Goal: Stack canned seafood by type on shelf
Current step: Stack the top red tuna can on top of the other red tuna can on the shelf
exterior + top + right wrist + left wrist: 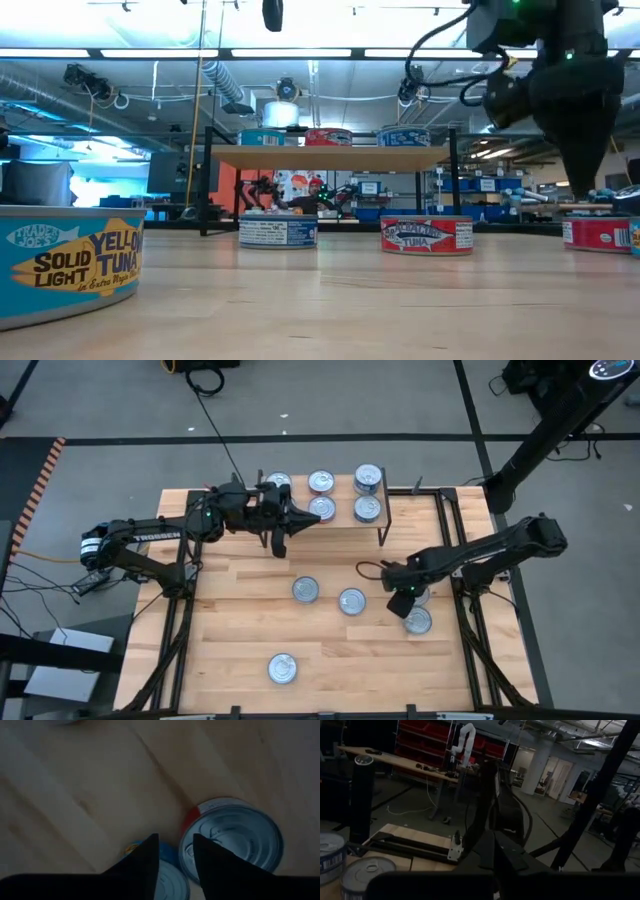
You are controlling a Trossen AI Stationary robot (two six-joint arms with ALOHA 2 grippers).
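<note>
where jaws part, red-labelled tin (232, 840) beneath

The shelf (350, 520) stands at the far edge of the table (230, 620) and carries tins at its left end, in the middle and at its right end. The left gripper (300, 518) lies over the shelf's left part, fingers together. Nearer than the shelf, two tins (305, 590) (351, 601) sit side by side, another (282, 668) farther out. The right gripper (402, 603) hangs right of these, seemingly over a partly hidden tin (420, 596), with one more (417, 621) just beside.
</note>
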